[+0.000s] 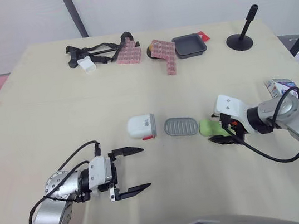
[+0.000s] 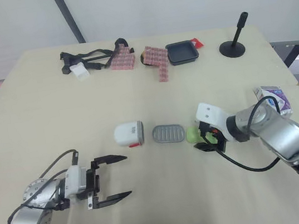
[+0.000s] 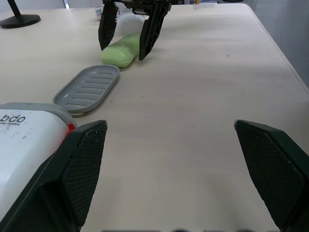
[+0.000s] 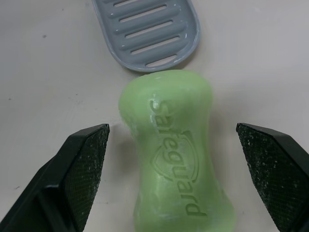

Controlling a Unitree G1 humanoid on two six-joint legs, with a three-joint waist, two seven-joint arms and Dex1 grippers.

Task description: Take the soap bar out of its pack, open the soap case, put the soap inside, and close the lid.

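The green soap bar (image 1: pixel 206 127) lies bare on the table, embossed face up, one end almost touching the grey slotted tray (image 1: pixel 181 127). My right gripper (image 1: pixel 213 128) is open, its fingers (image 4: pixel 84 166) straddling the soap at table level without pinching it. The white soap case (image 1: pixel 141 126) with a red latch lies just left of the tray. The purple-and-white soap pack (image 1: pixel 280 87) sits near the right table edge. My left gripper (image 1: pixel 131 171) is open near the front edge, empty, pointing right, past the front side of the case (image 3: pixel 26 140).
At the back of the table stand a black square dish (image 1: pixel 189 45), a black post on a round base (image 1: pixel 241 37), pink packets (image 1: pixel 164 53), black straps (image 1: pixel 95 51) and a small white block (image 1: pixel 88 65). The table's right edge runs close behind the pack.
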